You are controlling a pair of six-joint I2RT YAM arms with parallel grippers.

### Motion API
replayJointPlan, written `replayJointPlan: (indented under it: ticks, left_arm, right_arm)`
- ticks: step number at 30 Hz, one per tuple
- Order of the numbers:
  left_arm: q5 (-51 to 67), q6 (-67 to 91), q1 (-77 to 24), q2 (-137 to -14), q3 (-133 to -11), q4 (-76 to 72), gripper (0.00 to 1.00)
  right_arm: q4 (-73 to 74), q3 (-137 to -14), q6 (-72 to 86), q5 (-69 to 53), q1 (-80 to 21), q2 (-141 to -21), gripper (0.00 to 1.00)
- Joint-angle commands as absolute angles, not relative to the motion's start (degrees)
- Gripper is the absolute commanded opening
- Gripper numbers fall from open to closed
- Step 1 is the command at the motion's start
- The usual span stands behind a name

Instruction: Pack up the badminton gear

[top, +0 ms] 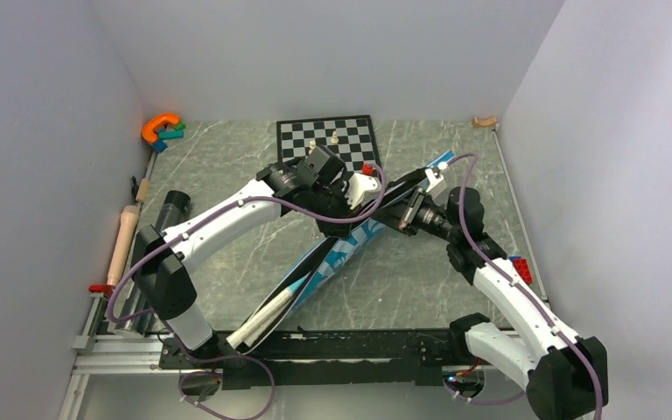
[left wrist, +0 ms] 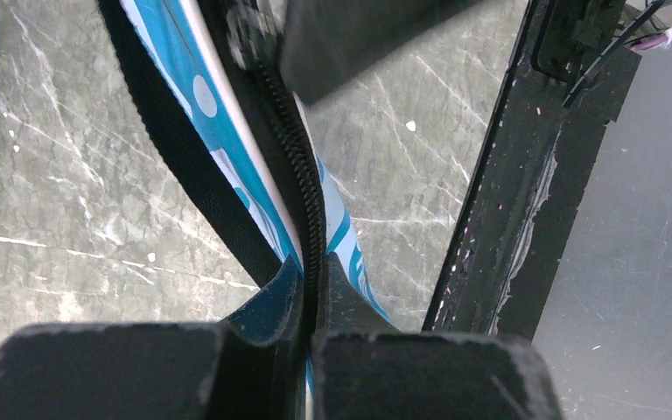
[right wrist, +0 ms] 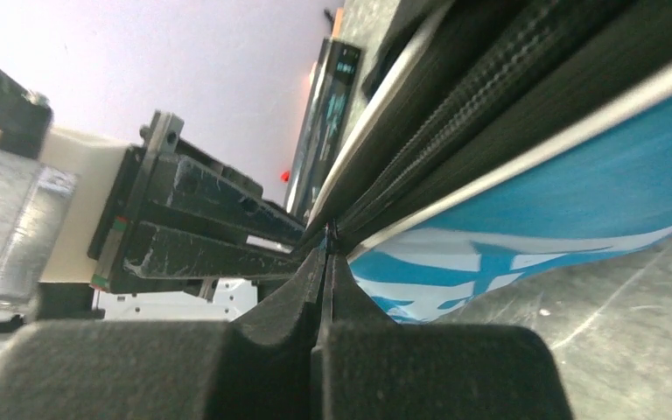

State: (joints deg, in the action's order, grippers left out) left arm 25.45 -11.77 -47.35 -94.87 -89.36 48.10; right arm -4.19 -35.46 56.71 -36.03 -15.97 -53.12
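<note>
Jam risk. Left tool [left wrist: 308, 325] and right tool [right wrist: 325, 262] both pinch the zipper seam [left wrist: 293, 149] of the bag [top: 350, 248]; we reckon uneven pulls snag it.

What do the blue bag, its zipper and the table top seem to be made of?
Blue bag: likely matte synthetic fabric, printed white graphics. Zipper: black, fine teeth, perhaps plastic. Table top: grey marble look, white veins; stone or laminate, unclear.
</note>
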Motion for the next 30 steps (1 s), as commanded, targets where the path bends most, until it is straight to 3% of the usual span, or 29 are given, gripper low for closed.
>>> replayJointPlan:
  ticks: [1, 5, 8, 11, 14, 23, 30]
  left_arm:
    - [26.7, -12.4, -48.1, -95.0, -93.6, 43.4, 0.00]
    - [26.5, -11.9, -48.1, -96.0, -94.2, 43.4, 0.02]
    - [27.9, -11.8, -48.2, -96.4, -94.2, 43.8, 0.19]
    - [30.2, -11.2, -47.8, -95.7, -92.9, 43.4, 0.54]
    - [33.4, -10.8, -46.8, -94.6, -91.3, 43.0, 0.71]
    - [42.6, -8.9, -38.7, -96.1, -96.0, 42.5, 0.75]
    - [42.5, -4.5, -38.8, -104.1, -103.2, 41.7, 0.70]
  right_arm:
    - [-11.7, -34.4, 60.3, -33.0, -24.5, -55.0, 0.00]
    - [-12.1, -34.6, 60.2, -29.3, -31.2, -57.2, 0.00]
    - [-10.0, -34.2, 59.5, -27.1, -32.2, -56.0, 0.00]
    - [-7.7, -34.1, 58.4, -25.8, -32.1, -54.9, 0.00]
    - [-8.1, -33.2, 58.7, -25.9, -32.1, -55.4, 0.00]
    - [-8.1, -32.8, 58.1, -24.8, -33.4, -56.1, 0.00]
    - [-7.6, -34.3, 57.3, -21.8, -36.3, -56.7, 0.00]
